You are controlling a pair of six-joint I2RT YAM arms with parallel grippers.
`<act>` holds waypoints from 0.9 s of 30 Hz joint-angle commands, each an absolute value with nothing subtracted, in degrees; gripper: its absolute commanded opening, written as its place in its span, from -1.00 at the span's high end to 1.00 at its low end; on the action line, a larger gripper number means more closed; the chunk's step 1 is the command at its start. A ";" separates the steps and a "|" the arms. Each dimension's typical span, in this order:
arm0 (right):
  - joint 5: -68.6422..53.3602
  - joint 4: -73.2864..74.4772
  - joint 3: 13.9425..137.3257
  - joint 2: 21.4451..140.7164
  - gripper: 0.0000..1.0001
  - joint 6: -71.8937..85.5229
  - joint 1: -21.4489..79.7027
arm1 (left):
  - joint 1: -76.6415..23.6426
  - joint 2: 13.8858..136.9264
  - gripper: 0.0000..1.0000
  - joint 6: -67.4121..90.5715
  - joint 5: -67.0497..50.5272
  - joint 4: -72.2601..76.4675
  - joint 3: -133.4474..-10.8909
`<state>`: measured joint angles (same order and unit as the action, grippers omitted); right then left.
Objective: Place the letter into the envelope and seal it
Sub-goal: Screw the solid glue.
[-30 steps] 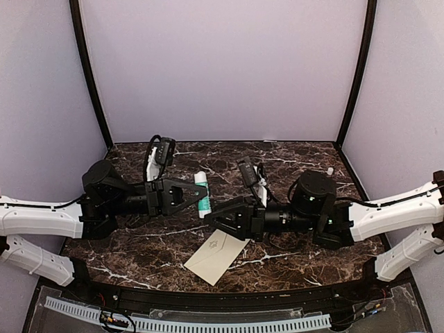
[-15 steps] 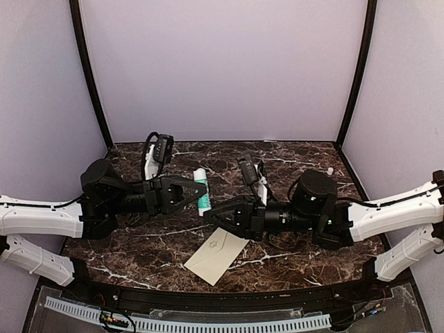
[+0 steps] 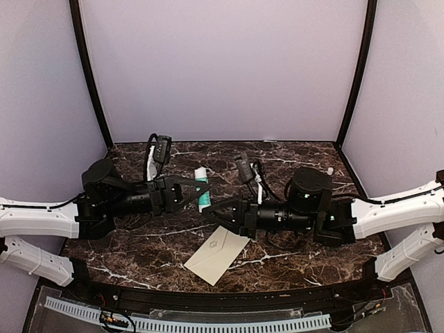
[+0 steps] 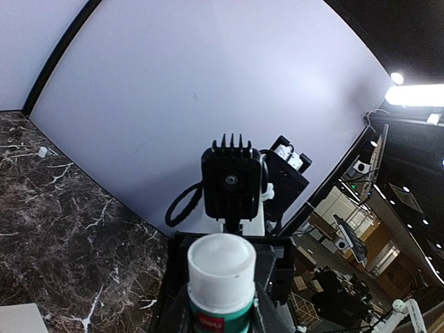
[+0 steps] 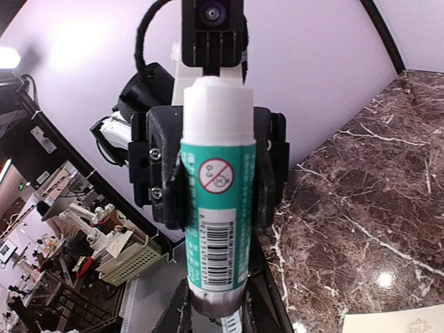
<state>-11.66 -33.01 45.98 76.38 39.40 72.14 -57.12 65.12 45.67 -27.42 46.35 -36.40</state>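
right gripper (image 3: 209,211) has slid left and clamped the near end of the glue stick (image 3: 202,189), left gripper (image 3: 200,196) gripping its middle, likely to open it.

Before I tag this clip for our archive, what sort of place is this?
Probably a robotics lab's test booth: plain lilac walls box in a marble-look table with two arms mounted, and the wrist views catch a lit workshop beyond.
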 commanded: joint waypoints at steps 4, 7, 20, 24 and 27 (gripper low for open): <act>3.98 -16.72 54.12 77.64 0.93 36.58 72.51 | -60.27 61.71 1.00 39.09 -17.07 33.83 -38.92; 7.42 -10.84 57.76 79.76 0.94 35.45 72.62 | -60.34 61.68 1.00 40.10 -13.18 31.72 -38.93; 17.17 2.22 69.34 91.00 0.93 34.35 74.72 | -60.46 64.84 1.00 46.43 -7.22 31.25 -37.66; 17.94 -1.02 65.85 88.09 0.91 35.14 75.33 | -60.47 63.79 1.00 45.77 -6.22 29.67 -38.37; 14.02 -8.67 59.46 82.64 0.71 34.45 75.43 | -60.39 61.10 1.00 44.62 -5.22 27.70 -38.89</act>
<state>15.18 2.17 65.39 87.96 34.94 75.02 -58.50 65.23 43.99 -0.69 26.06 -37.30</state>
